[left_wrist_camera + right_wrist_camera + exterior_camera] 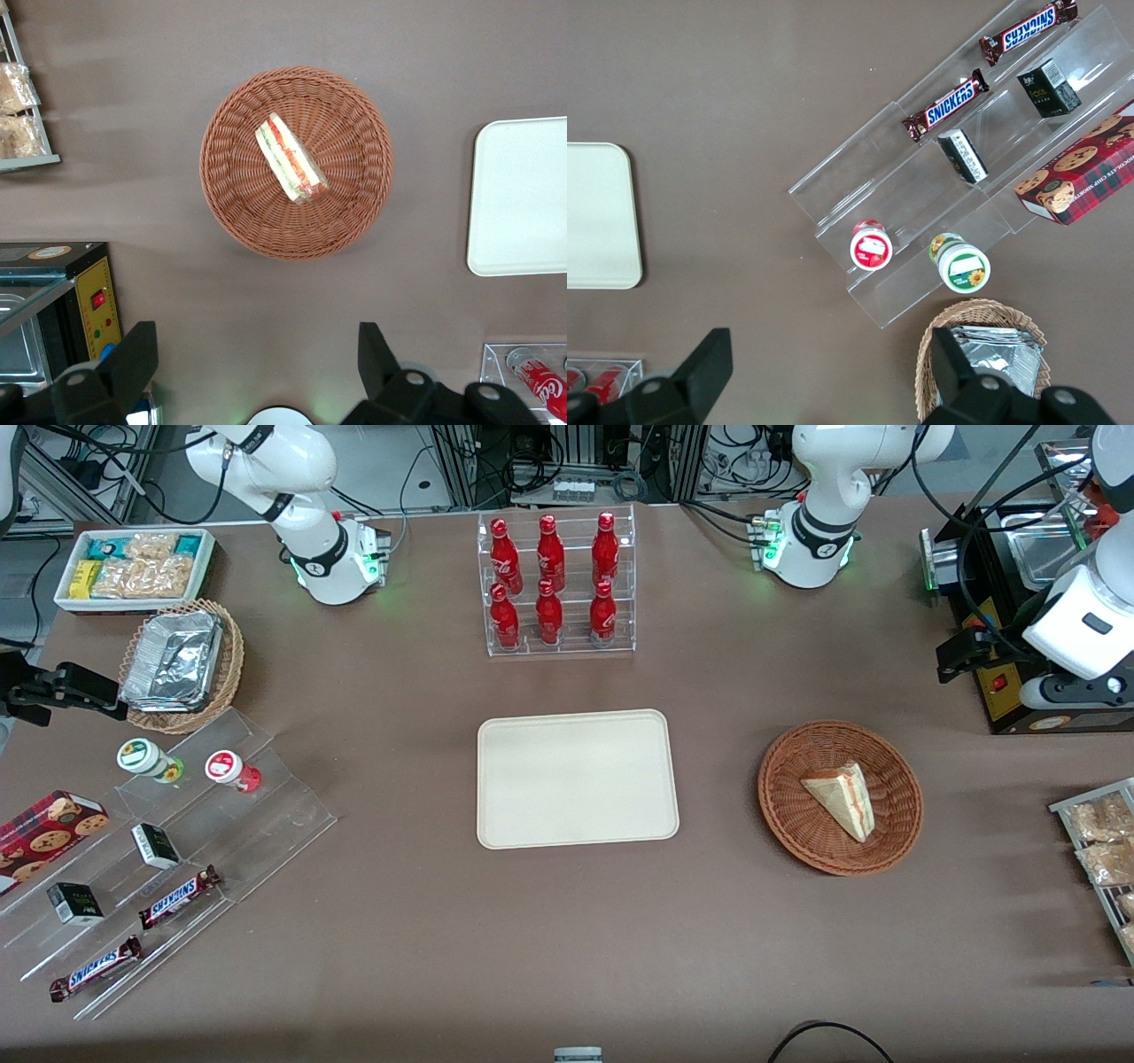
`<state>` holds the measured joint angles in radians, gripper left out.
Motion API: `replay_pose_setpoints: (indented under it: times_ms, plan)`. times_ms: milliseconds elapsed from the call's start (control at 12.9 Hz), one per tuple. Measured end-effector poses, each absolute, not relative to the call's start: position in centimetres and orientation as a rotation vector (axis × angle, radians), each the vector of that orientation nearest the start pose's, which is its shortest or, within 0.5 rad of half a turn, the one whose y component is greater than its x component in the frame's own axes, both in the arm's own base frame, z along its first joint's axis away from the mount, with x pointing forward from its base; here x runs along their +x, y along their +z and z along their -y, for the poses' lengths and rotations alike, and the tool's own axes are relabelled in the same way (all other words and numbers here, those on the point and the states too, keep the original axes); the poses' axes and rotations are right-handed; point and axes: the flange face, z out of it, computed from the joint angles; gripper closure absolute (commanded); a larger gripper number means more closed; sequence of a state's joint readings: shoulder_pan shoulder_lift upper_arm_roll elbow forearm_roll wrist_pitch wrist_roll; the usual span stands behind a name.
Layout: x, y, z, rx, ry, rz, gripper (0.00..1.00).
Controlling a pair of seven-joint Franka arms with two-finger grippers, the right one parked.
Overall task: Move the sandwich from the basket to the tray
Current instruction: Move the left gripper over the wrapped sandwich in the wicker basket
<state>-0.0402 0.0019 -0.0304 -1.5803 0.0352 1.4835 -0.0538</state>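
The sandwich [842,799], a pale bread wedge with orange-red and green filling [291,159], lies in the round reddish-brown wicker basket [788,797] toward the working arm's end of the table. The cream tray [576,779] lies flat beside the basket, mid-table, with nothing on it. My left gripper [964,654] hangs high above the table, farther from the front camera than the basket and near a black appliance. In the left wrist view the gripper [257,354] is open wide with nothing between its fingers, and it sits well apart from the basket [239,195] and the tray [523,204].
A clear rack of red bottles [556,584] stands farther back than the tray. The black appliance [1001,691] and a wire rack of snack packets [1099,841] flank the basket. At the parked arm's end are a foil-container basket [182,664], a white snack bin [133,567] and acrylic steps.
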Motion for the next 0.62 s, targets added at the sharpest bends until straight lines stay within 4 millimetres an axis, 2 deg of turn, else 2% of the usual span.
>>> replay_pose_setpoints:
  times_ms: [387,619]
  plan:
    - [54.5,60.9,3.7,-3.096,0.158,-0.03,0.0]
    - [55.1,59.7,3.7,-3.096,0.163,-0.032,0.0]
